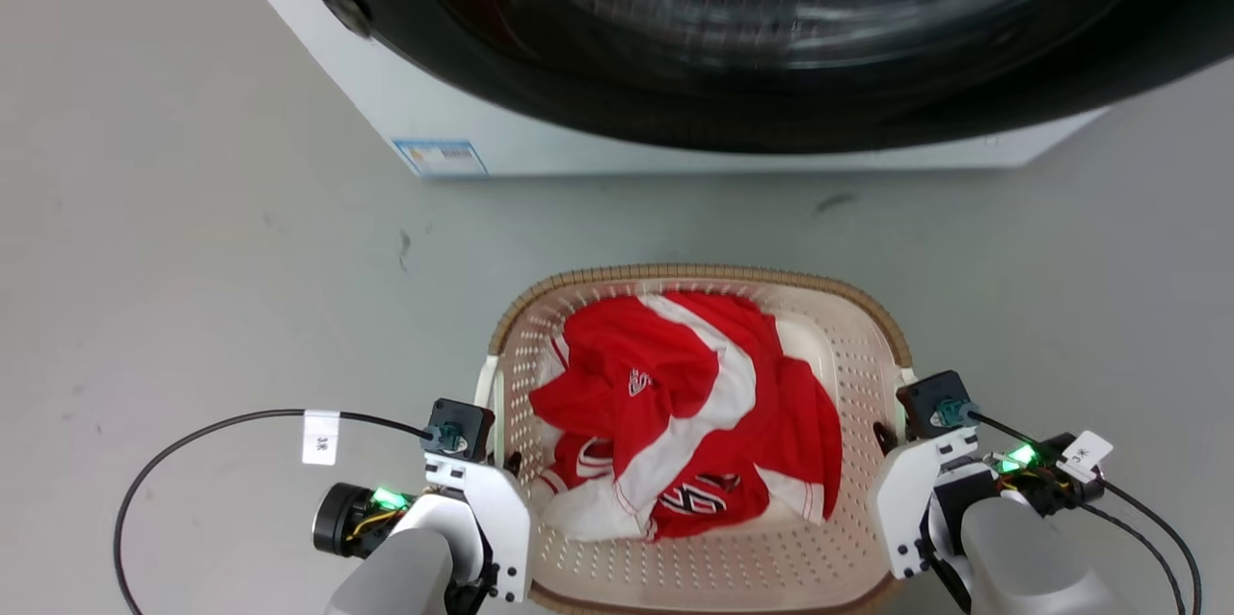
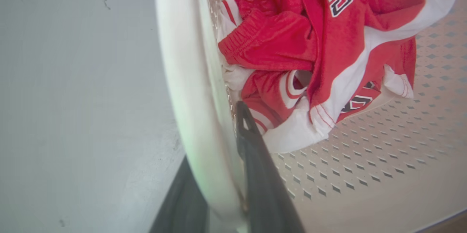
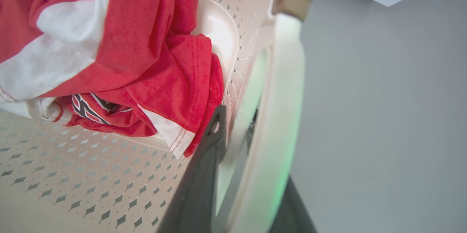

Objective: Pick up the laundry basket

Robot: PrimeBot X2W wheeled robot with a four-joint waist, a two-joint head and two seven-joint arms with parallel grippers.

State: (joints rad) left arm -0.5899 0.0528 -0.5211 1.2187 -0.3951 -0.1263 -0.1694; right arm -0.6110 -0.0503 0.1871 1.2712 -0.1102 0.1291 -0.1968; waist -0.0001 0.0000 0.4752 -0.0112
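The laundry basket [image 1: 694, 274], cream with perforated walls and a brown woven rim, stands on the grey floor in front of me. Red and white clothes [image 1: 675, 403] lie piled in it. My left gripper [image 1: 501, 466] straddles the basket's white left handle [image 2: 178, 61]: one dark finger [image 2: 255, 160] is inside the wall and the other is outside, under the handle. My right gripper [image 1: 892, 446] straddles the white right handle [image 3: 284, 79] the same way, with one finger [image 3: 204, 167] inside. Both pairs of fingers sit tight against the handles.
A white washing machine [image 1: 463, 128] with a big dark round door [image 1: 771, 37] stands close behind the basket. Black cables [image 1: 193, 441] loop out from both wrists over the bare grey floor [image 1: 193, 258] on either side.
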